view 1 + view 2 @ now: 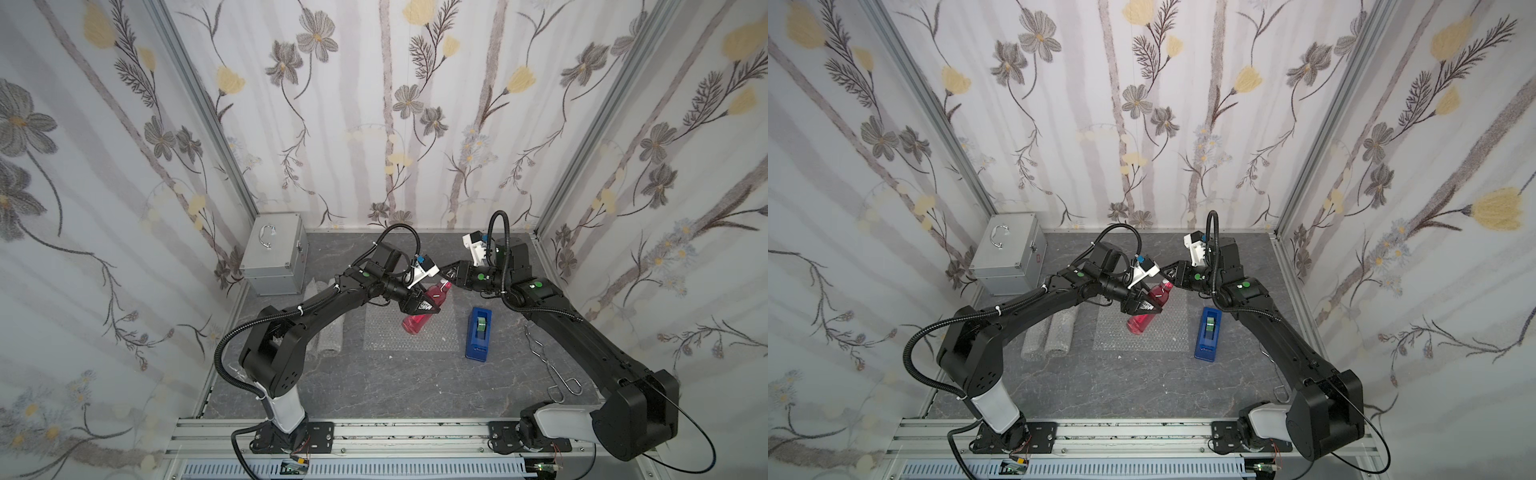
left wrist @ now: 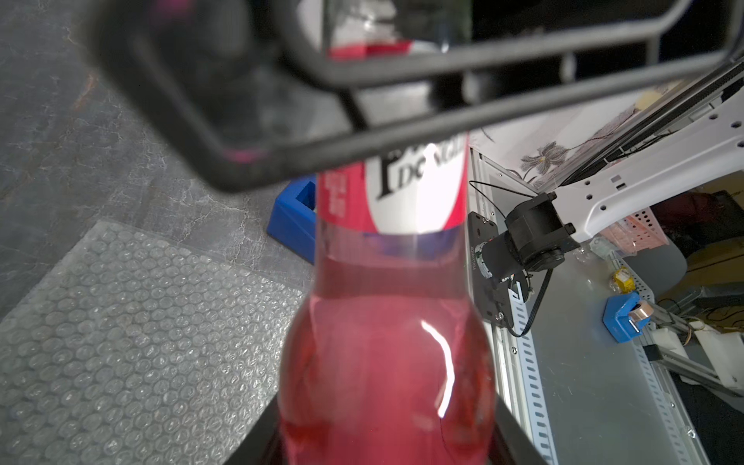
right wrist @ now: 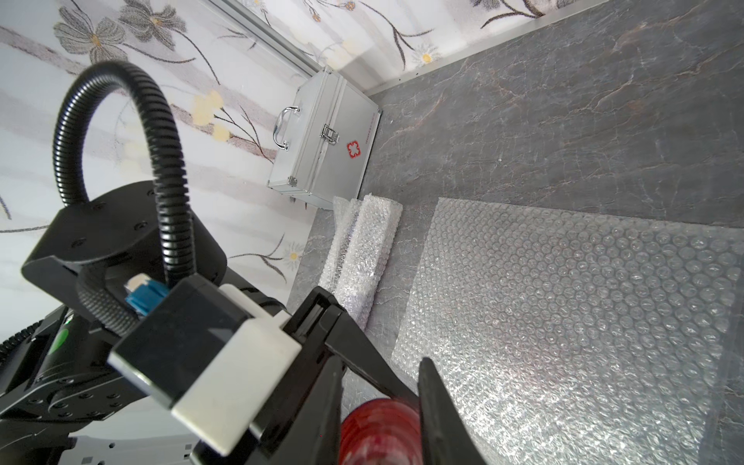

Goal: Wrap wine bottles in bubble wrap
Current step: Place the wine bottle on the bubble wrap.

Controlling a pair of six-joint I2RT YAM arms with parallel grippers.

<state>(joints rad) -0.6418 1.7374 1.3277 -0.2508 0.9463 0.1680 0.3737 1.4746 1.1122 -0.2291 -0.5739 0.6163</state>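
Note:
A red-pink wine bottle [image 1: 415, 322] [image 1: 1140, 322] hangs tilted over a flat bubble wrap [image 1: 436, 336] [image 1: 1163, 336] sheet on the grey table. My left gripper [image 1: 432, 307] [image 1: 1156, 308] is shut on the bottle's body; in the left wrist view the bottle [image 2: 386, 342] fills the space between the fingers [image 2: 257, 443], above the bubble wrap [image 2: 120, 342]. My right gripper [image 1: 446, 276] [image 1: 1169, 274] is shut on the bottle's upper end. The right wrist view shows red glass [image 3: 378, 430] between its jaws and the bubble wrap [image 3: 583, 322] below.
Two rolled bubble wrap bundles [image 1: 328, 332] [image 3: 362, 249] lie left of the sheet, partly under the left arm. A silver metal case [image 1: 274, 257] stands at the back left corner. A blue tape dispenser [image 1: 478, 332] sits right of the sheet. A bent wire [image 1: 548, 361] lies beside the right arm.

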